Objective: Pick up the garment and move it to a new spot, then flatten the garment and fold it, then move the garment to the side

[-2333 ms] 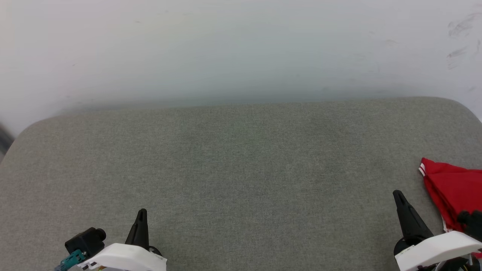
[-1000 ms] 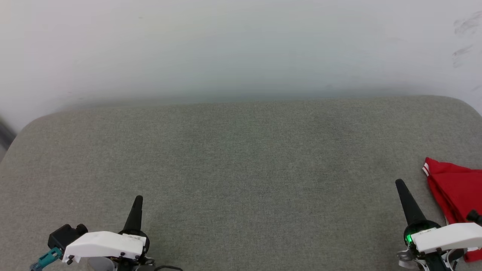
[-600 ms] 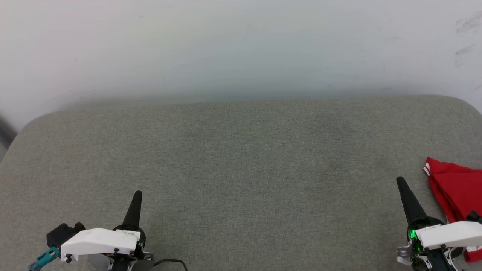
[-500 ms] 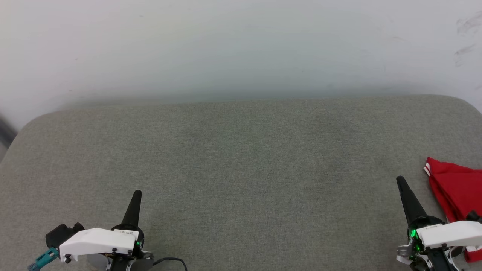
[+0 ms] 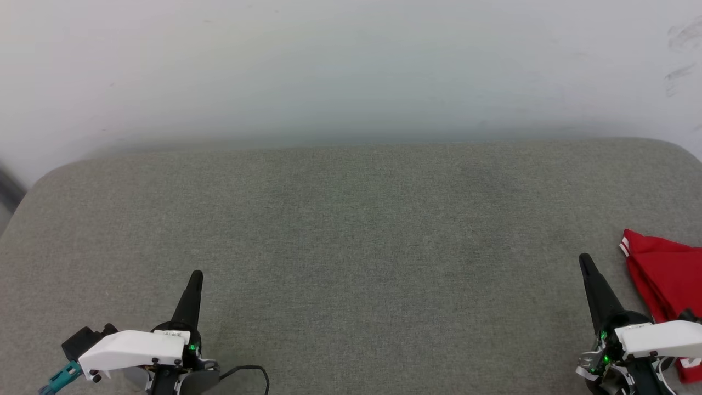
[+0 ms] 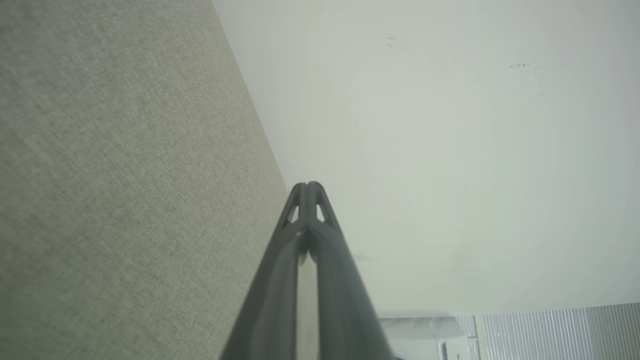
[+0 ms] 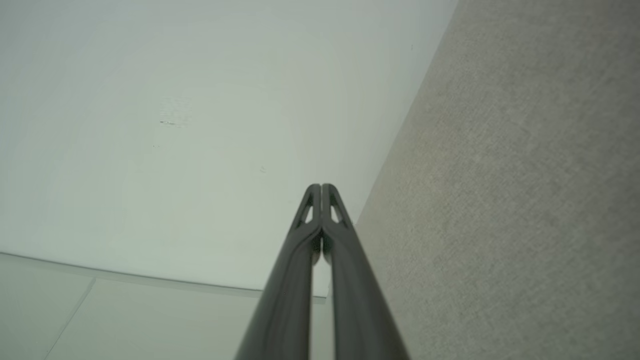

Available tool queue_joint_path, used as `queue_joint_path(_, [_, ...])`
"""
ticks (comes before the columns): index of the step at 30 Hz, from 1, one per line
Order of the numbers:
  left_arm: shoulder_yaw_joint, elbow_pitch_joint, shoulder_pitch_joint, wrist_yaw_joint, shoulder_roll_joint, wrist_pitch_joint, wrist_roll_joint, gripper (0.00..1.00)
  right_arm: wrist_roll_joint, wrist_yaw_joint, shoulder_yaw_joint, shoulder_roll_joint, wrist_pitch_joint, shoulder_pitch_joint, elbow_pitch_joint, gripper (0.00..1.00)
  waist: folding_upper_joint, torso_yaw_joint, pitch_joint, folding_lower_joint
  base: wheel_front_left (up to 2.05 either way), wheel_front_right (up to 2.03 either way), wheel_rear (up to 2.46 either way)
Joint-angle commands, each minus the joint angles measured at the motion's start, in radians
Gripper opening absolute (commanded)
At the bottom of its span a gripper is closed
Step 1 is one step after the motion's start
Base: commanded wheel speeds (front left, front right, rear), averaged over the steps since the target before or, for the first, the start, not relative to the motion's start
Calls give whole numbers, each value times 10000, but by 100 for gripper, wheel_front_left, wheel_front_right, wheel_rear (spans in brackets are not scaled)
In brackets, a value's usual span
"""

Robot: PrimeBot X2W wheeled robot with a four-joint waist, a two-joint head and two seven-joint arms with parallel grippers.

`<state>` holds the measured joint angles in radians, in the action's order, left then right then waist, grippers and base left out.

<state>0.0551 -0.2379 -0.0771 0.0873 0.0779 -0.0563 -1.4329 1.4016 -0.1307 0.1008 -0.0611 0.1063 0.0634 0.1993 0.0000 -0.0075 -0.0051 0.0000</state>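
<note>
The garment (image 5: 666, 280) is a red folded bundle with a bit of red-and-white striped trim, lying at the far right edge of the head view on the grey cushioned surface (image 5: 351, 241). Just left of it stands my right gripper (image 5: 584, 259), shut and empty, with a bare strip of cushion between them. My left gripper (image 5: 196, 275) is at the lower left, also shut and empty. In the wrist views the left gripper (image 6: 308, 186) and the right gripper (image 7: 320, 187) each show two fingers pressed together, pointing at the pale wall.
A pale wall (image 5: 351, 66) rises behind the cushion's far edge. The cushion has rounded corners at the far left and far right. A cable loop (image 5: 249, 373) trails from the left wrist.
Both grippers have shifted slightly, their tips pointing a little farther up the cushion, and stay shut. The garment lies where it was.
</note>
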Motion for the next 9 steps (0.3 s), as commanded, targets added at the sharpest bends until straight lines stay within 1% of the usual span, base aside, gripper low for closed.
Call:
queue_joint_path(1, [92,13,-191,81,-47,-67,-194,0,224,-1,32,36,16,254,30,0,0,4,4,0,0,0,0])
queue_joint_path(9, [253,-21,-252,216,-105,-228,-720,0,828,-1,71,67,45,327,171,0,0,25,27,0,0,0,0])
